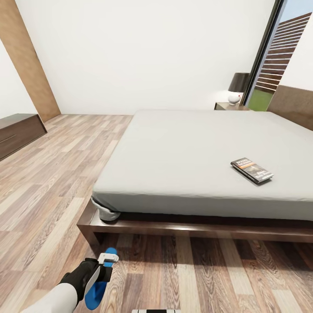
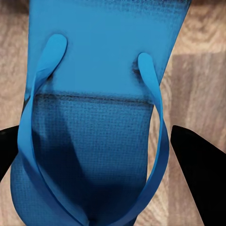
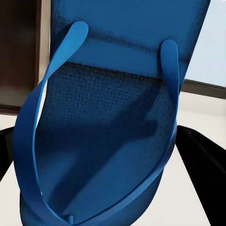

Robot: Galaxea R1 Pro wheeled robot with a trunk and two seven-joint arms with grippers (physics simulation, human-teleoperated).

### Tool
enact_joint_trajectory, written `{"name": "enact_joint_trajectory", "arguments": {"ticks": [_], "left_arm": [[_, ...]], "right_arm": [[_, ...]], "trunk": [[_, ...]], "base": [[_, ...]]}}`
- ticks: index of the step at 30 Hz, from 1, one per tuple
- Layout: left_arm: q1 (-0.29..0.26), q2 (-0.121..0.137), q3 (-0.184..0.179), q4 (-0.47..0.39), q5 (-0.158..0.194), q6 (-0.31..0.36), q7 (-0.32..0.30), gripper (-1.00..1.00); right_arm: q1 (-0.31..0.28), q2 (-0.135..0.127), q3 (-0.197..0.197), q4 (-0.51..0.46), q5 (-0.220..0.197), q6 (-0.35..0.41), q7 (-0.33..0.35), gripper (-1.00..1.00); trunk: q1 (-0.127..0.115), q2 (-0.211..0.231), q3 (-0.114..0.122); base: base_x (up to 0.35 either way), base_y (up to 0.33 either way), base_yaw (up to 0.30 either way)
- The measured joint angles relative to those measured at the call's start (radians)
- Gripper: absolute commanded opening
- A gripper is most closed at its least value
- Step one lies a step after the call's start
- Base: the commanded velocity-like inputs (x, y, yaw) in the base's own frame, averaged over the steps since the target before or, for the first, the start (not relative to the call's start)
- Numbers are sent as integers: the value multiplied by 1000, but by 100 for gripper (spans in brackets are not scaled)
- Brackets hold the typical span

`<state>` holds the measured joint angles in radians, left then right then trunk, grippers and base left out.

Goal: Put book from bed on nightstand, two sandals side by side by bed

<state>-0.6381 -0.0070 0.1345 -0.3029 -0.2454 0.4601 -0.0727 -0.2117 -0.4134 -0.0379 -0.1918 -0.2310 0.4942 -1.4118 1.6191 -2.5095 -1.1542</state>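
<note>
head: high, looking down across bed [image 1: 195, 152] and floor [image 1: 52, 182] | left wrist: close above sandal [image 2: 99, 117], floor shared | right wrist: close on second sandal [image 3: 113, 122]

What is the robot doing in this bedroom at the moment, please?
The robot stands at the side of the bed, holding a blue sandal in each gripper: the left gripper low over the floor, the right gripper gripping the other sandal. The book lies on the mattress, not yet moved.
</note>
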Motion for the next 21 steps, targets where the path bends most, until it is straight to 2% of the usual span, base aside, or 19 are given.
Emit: {"name": "enact_joint_trajectory", "arguments": {"ticks": [5,21], "left_arm": [[0,0,0,0,0,0,0,-100],[0,1,1,1,0,-1,0,-100]], "right_arm": [[0,8,0,0,1,0,1,-100],[0,17,1,2,1,0,1,-100]], "trunk": [[0,0,0],[7,-4,-62]], "base": [[0,0,0],[0,0,0]]}}
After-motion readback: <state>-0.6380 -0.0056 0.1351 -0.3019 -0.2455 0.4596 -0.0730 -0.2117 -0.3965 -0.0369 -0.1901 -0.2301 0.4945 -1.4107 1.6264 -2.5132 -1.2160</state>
